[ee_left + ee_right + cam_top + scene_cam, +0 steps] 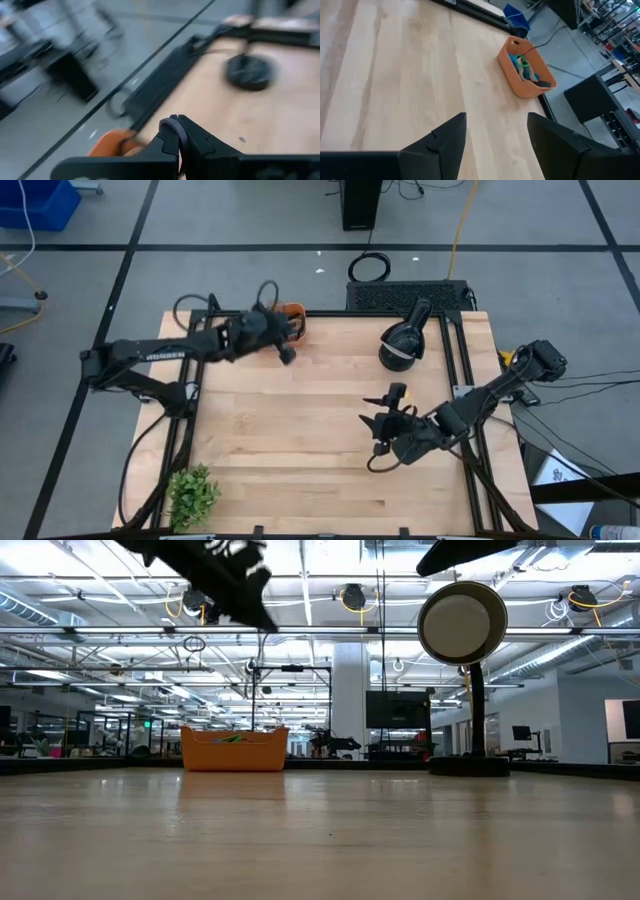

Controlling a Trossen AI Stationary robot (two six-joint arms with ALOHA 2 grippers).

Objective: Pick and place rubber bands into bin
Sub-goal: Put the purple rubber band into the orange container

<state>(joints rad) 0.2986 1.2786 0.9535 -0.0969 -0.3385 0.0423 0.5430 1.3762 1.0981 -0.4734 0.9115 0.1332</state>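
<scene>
Dark fingers of the right gripper (pixel 496 145) fill the foreground of the right wrist view, spread wide with only bare wood between them and nothing held.

Largest of all is the wooden table (pixel 300 430), a pale butcher-block top in a black frame, seen from above with both arms reaching over it. The left arm (pixel 150 355) stretches from the left edge toward the far side, and its gripper (pixel 285 352) hangs just beside the bin (pixel 292 315), fingers pressed together (the left wrist view shows the two tips (pixel 172 131) meeting with no gap, and whether anything is pinched there cannot be told). The right arm (pixel 500 390) comes in from the right edge, its gripper (pixel 385 425) over the middle-right of the table, well apart from the bin.

A black desk lamp (pixel 403 340) with a round head stands on the far right part of the table; in the low view its pale disc (pixel 462 624) faces the camera on a dark post.

The bin (pixel 526 70) is a small orange tray sitting at the table's far edge, left of centre. Inside it lie the rubber bands (pixel 524 66), a tangle of blue, green and black loops; their green shows above the rim in the low view (pixel 232 738).

A small green plant (pixel 192 495) sits at the near left corner.
</scene>
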